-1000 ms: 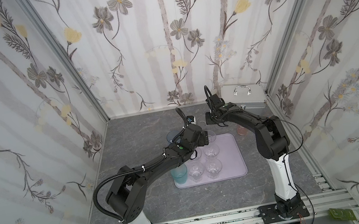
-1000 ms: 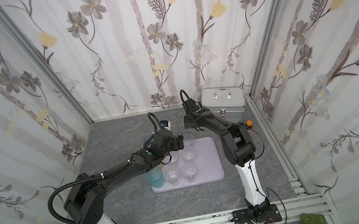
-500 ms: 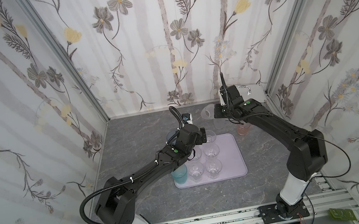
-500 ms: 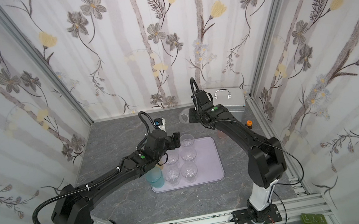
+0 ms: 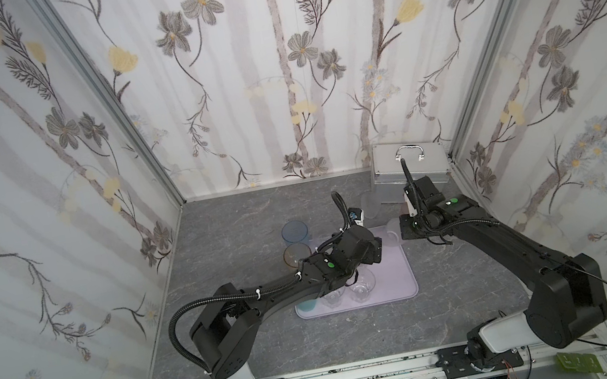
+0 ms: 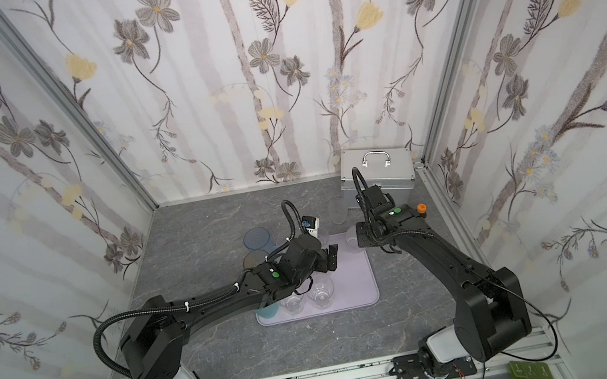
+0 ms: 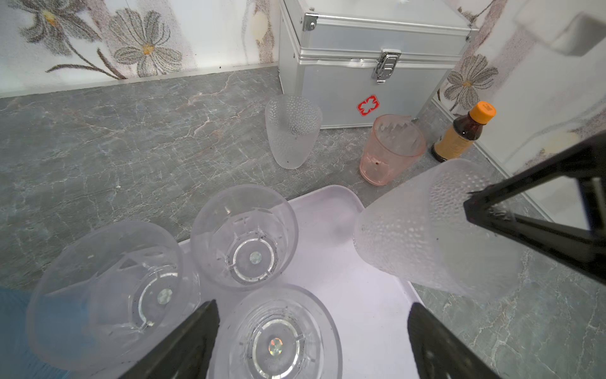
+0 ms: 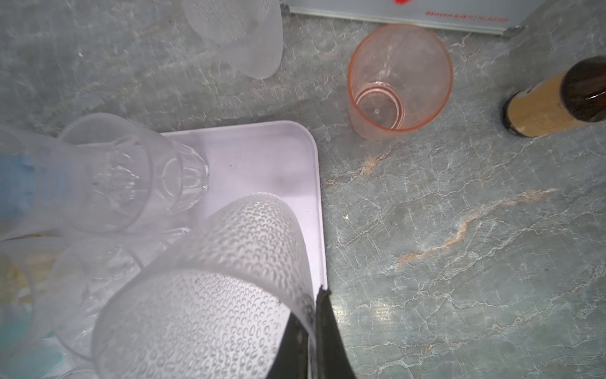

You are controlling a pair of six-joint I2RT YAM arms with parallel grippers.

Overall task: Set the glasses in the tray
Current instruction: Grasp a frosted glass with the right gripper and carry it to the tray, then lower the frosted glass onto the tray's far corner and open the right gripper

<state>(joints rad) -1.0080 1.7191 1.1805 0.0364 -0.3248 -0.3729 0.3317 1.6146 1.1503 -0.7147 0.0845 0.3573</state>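
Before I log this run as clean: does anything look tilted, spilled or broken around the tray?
Only one thing: the frosted tumbler hangs tilted, pinched by its rim in the right gripper, over the tray edge. Nothing looks spilled or broken; the clear glasses on the tray stand upright.

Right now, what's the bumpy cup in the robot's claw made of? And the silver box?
The bumpy cup looks like frosted, see-through plastic, possibly glass: light passes through its dimpled wall. The silver box looks like brushed metal, probably aluminium: dull grey sheen, ribbed edges, shiny latch.
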